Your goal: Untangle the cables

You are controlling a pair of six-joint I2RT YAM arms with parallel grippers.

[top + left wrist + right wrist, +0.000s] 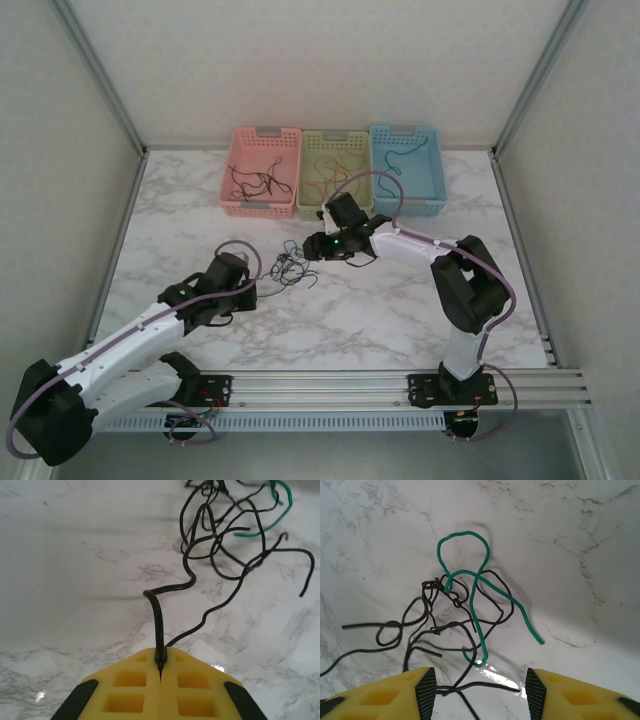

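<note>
Top view: high behind both arms, looking down over the white marble tabletop (pixel 350 320).
Wrist views: close above it.
Shared: thin black and green tangled cables (pixel 290 270).

You have a white surface (pixel 400 320) in front of you, veined with grey like marble. Three pale, finely speckled walls box it in: the back wall (pixel 320 60), the left wall (pixel 50 200) and the right wall (pixel 590 180). Slim aluminium posts (pixel 100 75) run down the two back corners, and thin metal strips edge the surface on either side. A slotted aluminium rail (pixel 330 385) lies along the near edge. The light is even and soft, and shadows are faint. In the right wrist view a small bright glare (pixel 502 679) sits on the surface. In the left wrist view a soft grey shadow band crosses it.
</note>
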